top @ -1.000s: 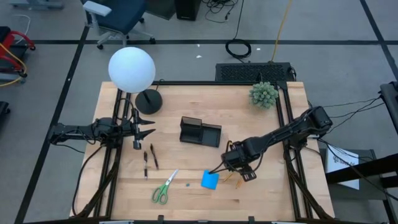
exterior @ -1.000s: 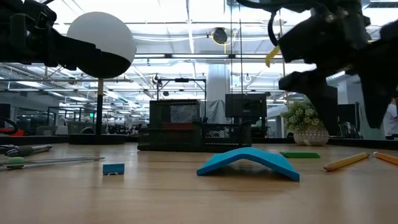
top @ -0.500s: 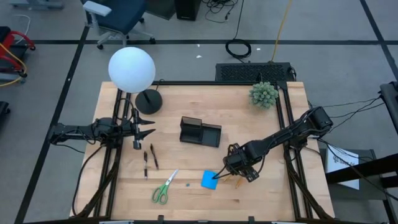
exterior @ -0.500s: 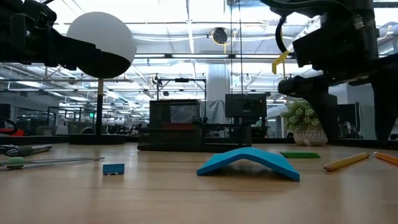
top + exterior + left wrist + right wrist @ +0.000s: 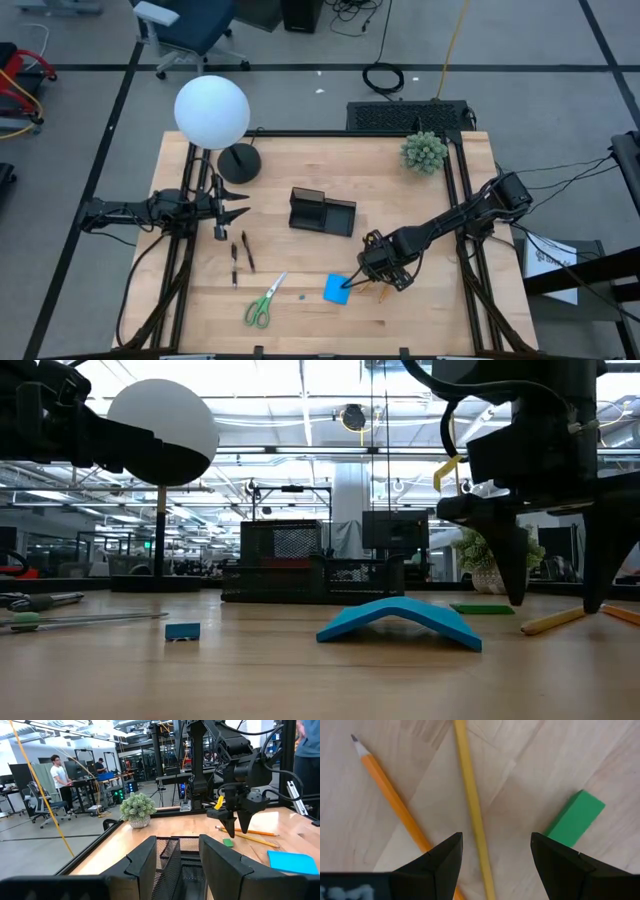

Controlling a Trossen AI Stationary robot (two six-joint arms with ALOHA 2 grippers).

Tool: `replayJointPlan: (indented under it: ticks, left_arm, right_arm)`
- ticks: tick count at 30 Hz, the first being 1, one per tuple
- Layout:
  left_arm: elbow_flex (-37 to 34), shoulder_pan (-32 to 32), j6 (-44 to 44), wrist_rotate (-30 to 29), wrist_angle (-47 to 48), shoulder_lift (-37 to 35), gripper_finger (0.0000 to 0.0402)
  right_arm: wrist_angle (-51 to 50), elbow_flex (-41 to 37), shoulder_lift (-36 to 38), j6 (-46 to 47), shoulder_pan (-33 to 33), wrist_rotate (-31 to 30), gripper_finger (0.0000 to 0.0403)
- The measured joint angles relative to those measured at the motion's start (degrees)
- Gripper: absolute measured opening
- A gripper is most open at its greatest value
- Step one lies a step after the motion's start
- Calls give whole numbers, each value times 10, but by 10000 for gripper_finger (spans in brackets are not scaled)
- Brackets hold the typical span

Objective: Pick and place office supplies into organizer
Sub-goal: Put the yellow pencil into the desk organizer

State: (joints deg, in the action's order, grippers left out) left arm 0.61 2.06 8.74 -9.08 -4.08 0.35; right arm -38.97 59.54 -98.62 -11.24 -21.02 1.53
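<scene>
My right gripper (image 5: 374, 283) points down, open, low over two orange-yellow pencils (image 5: 470, 805) that lie flat on the table right of the blue pad (image 5: 337, 289). Its fingers (image 5: 440, 862) stand on either side of the paler pencil without touching it; the low view shows them just above the pencils (image 5: 555, 621). A green eraser (image 5: 575, 817) lies beside them. The arched blue pad (image 5: 400, 618) rests on two edges. Green-handled scissors (image 5: 265, 300) and two dark pens (image 5: 240, 257) lie farther left. The black organizer (image 5: 322, 212) stands mid-table. My left gripper (image 5: 243, 200) waits open at the left.
A lamp with a white globe (image 5: 211, 112) and round black base (image 5: 239, 162) stands at the far left. A green spiky plant ball (image 5: 424, 152) sits at the far right corner. A tiny block (image 5: 301, 296) lies between scissors and pad. People stand in the room beyond.
My right gripper has come down toward the pencils and shifted slightly toward the table's left and near edge. It now hangs upright with a finger on either side of the paler one. Nothing on the table has moved.
</scene>
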Motion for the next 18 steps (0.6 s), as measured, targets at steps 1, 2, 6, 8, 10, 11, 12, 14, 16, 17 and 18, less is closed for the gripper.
replayJointPlan:
  ticks: [1, 2, 6, 8, 10, 11, 12, 14, 16, 17, 18]
  left_arm:
    - [0, 0, 0, 0, 0, 0, 154]
    - [0, 0, 0, 0, 0, 0, 154]
    - [0, 0, 0, 0, 0, 0, 154]
    - [0, 0, 0, 0, 0, 0, 154]
    - [0, 0, 0, 0, 0, 0, 154]
    - [0, 0, 0, 0, 0, 0, 154]
    - [0, 0, 0, 0, 0, 0, 154]
    - [0, 0, 0, 0, 0, 0, 154]
    - [0, 0, 0, 0, 0, 0, 154]
    - [0, 0, 0, 0, 0, 0, 154]
    - [0, 0, 0, 0, 0, 0, 154]
  right_arm:
    - [0, 0, 0, -2, 0, 0, 224]
    - [0, 0, 0, -2, 0, 0, 224]
    - [2, 0, -6, -4, 0, 1, 220]
    - [5, 0, -14, -4, 0, 3, 212]
    - [9, 1, -18, -4, 0, 12, 201]
    - [11, 1, -20, -3, 0, 14, 196]
    - [12, 1, -20, -1, 0, 14, 191]
    - [13, 1, -20, -1, 0, 15, 181]
    - [13, 1, -20, -1, 0, 15, 171]
    - [13, 1, -20, -1, 0, 15, 166]
    - [14, 1, -20, 0, 0, 15, 160]
